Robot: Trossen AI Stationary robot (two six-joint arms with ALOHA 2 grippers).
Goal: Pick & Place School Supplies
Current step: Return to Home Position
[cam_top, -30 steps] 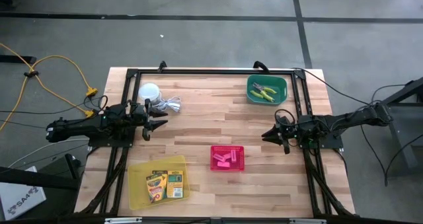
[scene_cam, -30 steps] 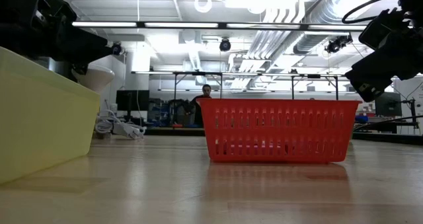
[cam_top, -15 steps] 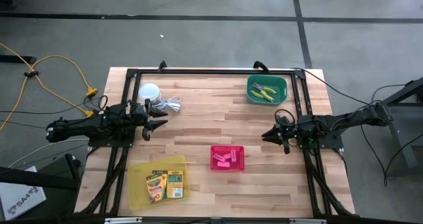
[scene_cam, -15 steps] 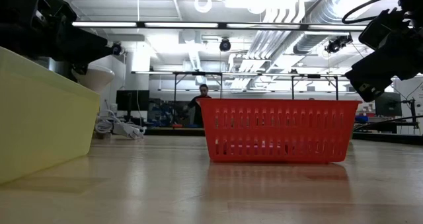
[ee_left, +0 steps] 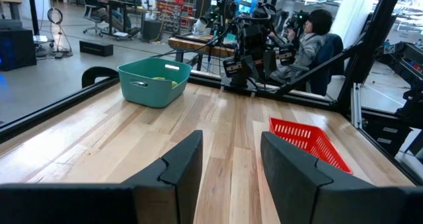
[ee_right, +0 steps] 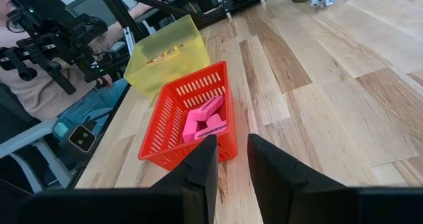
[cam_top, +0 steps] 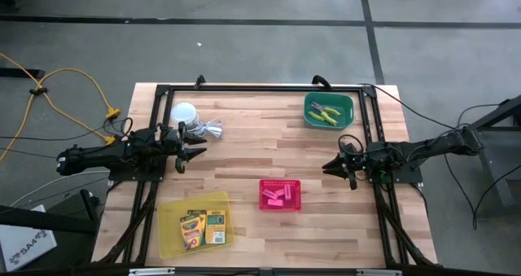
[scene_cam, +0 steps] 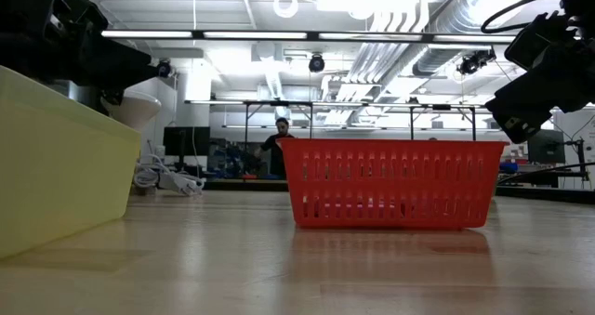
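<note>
Two crayon boxes (cam_top: 203,228) lie flat in the yellow tray (cam_top: 172,239) near the table's near-left corner. Several pink eraser blocks (cam_top: 277,196) (ee_right: 206,122) lie in the pink-red basket (cam_top: 280,205) at the table's near middle. Two lime-green-handled tools (cam_top: 326,112) lie in the green tray (cam_top: 347,117) at the far right. My left gripper (cam_top: 199,154) (ee_left: 231,159) hovers open over the table's left side, pointing right. My right gripper (cam_top: 326,168) (ee_right: 231,156) hovers mostly shut at the right side, pointing left toward the basket.
A white round object with a coiled cable (cam_top: 194,120) rests on the far-left part of the table. A black frame (cam_top: 260,88) runs along the far and side edges. Bare wood lies between the two grippers. A person (scene_cam: 279,143) stands far behind in the room.
</note>
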